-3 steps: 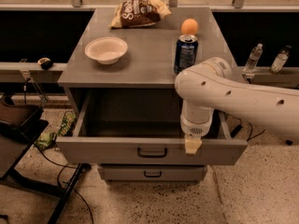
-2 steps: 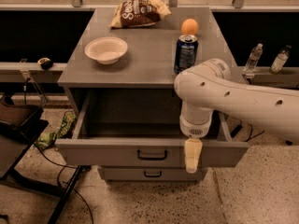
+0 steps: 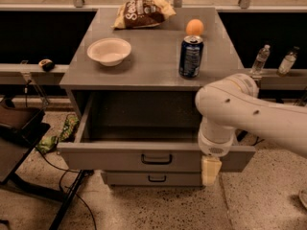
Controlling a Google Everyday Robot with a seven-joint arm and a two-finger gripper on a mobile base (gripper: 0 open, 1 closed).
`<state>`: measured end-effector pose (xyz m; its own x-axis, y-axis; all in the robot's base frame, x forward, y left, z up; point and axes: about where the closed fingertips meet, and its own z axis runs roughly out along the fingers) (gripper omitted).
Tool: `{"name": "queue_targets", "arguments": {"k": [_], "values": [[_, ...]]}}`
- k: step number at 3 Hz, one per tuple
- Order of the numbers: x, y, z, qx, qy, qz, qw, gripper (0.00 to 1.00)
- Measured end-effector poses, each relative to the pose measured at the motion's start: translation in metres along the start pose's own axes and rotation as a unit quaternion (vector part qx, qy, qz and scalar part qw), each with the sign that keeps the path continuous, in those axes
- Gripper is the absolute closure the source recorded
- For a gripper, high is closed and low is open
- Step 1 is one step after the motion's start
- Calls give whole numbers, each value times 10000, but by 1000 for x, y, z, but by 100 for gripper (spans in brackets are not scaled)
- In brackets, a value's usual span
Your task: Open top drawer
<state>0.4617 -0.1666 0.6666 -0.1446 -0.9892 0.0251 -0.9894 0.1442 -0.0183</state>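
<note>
The top drawer [image 3: 120, 156] of the gray cabinet is pulled well out, its flat gray front facing me with a small black bar handle [image 3: 156, 159] at centre. Its deep box looks empty inside. A narrower drawer [image 3: 151, 178] below it is shut. My gripper [image 3: 211, 170] hangs from the white arm [image 3: 249, 114] in front of the right part of the drawer front, to the right of the handle and apart from it. It holds nothing that I can see.
On the cabinet top [image 3: 153, 66] stand a white bowl [image 3: 109, 51], a blue can [image 3: 191, 56], an orange [image 3: 194, 27] and a chip bag [image 3: 141, 12]. Two bottles [image 3: 259, 60] stand on a ledge at right. A black stand and cables [image 3: 29, 143] lie left on the floor.
The arm and gripper have shifted right and down along the drawer front. The drawer stays pulled out as before.
</note>
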Motion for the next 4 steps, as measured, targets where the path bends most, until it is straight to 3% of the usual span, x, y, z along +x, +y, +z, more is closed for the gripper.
{"name": "queue_targets", "arguments": {"k": [1, 3, 4], "values": [[25, 43, 2, -130, 8, 73, 9999, 49], [25, 42, -15, -130, 7, 73, 9999, 95], [25, 42, -16, -130, 6, 73, 9999, 100]]}}
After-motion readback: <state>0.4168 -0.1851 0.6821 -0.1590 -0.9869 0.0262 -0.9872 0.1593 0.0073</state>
